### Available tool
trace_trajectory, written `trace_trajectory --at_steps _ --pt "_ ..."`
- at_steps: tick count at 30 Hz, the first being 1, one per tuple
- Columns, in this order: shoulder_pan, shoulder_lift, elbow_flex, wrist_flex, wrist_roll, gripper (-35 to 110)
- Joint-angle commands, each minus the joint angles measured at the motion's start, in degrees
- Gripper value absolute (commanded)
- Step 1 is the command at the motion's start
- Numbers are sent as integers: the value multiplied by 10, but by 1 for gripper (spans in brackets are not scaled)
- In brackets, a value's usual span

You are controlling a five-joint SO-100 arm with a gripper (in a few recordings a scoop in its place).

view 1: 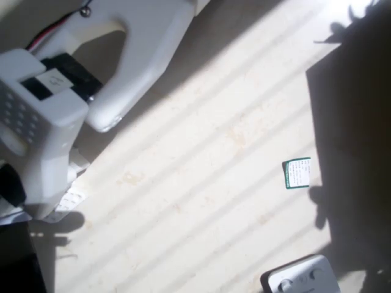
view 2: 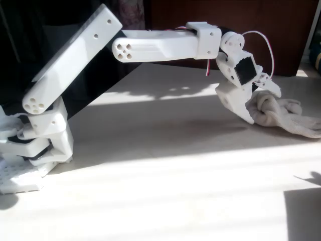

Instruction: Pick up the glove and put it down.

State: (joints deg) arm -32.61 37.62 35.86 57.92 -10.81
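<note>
The off-white fabric glove (view 2: 286,114) lies on the table at the right of the fixed view, its fingers trailing off to the right. The white arm reaches across to it. My gripper (view 2: 262,106) is at the glove's left end, which is bunched up and raised between the jaws. The lower finger (view 2: 238,104) points down, its tip almost on the table, and the upper finger (view 2: 271,86) lies over the top of the glove. The rest of the glove rests on the table.
In the overhead view a small green-edged white card (view 1: 297,173) lies at the right, and a white-grey plastic device (view 1: 302,278) sits at the bottom edge. The arm's base (view 2: 30,150) stands at the left. A dark shadow covers the right side of the table.
</note>
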Motion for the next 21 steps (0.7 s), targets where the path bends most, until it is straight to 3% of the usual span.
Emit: trace_trajectory --at_steps 1,16,21 --pt "-2 -17 -48 -31 6 34" --pt "4 -27 -64 -32 38 32" --pt "4 -27 -64 -32 38 15"
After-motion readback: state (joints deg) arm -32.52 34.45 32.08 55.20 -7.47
